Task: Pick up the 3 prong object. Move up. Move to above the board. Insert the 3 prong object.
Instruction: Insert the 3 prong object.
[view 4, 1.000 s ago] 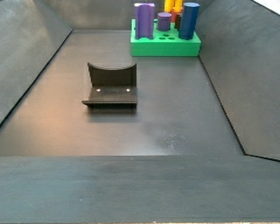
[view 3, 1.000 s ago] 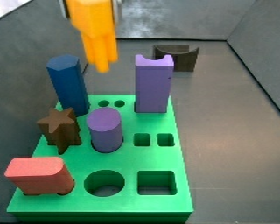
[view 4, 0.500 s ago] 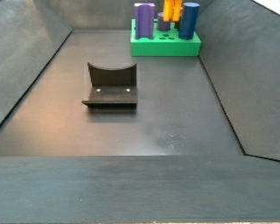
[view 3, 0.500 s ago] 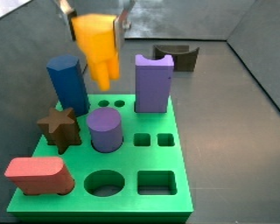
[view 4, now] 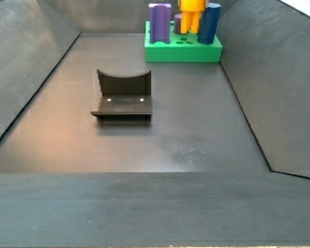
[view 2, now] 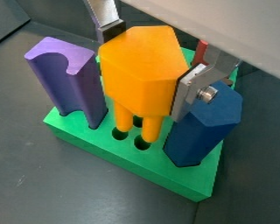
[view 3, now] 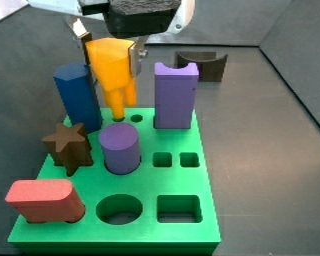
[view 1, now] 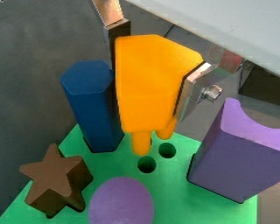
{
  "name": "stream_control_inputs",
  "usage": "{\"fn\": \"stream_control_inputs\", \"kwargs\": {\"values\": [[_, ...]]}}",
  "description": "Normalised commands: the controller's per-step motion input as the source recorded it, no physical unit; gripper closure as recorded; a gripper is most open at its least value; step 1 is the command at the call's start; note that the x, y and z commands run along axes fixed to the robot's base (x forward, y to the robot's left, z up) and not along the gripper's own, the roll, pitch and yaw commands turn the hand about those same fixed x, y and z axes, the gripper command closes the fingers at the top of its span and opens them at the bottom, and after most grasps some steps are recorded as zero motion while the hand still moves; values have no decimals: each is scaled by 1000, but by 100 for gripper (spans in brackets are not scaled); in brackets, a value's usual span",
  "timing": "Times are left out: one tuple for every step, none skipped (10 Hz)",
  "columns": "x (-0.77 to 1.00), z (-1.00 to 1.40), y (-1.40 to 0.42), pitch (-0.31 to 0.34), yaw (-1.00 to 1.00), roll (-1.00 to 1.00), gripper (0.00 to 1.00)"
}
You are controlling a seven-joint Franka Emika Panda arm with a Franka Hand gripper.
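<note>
**Prongs at the holes**

The gripper (view 3: 113,42) is clamped on the 3 prong object (view 3: 112,72), its silver fingers (view 1: 196,90) pressed to both sides of the orange block. It hangs over the far end of the board (view 3: 190,235), between the blue hexagonal post (view 3: 77,95) and the tall purple block (view 3: 175,95). In both wrist views the legs reach down to the small round holes (view 1: 167,150); how deep they sit I cannot tell. A brown star (view 3: 67,146) stands nearby.

the 3 prong object (view 3: 112,68) hides the gripper (view 3: 113,45) fingers (view 1: 205,86) pads.
</note>
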Motion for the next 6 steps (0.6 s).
{"fn": "stream_control_inputs", "kwargs": {"values": [[0, -386, 0, -64, 0, -34, 100], [0, -397, -9, -41, 0, 0, 100], [0, -306, 0, 0, -100, 79, 100], [-166, -149, 0, 0, -343, 0, 100], [-174, -106, 0, -31, -214, -7, 100], [157, -126, -66, 0, -123, -16, 100]]}}
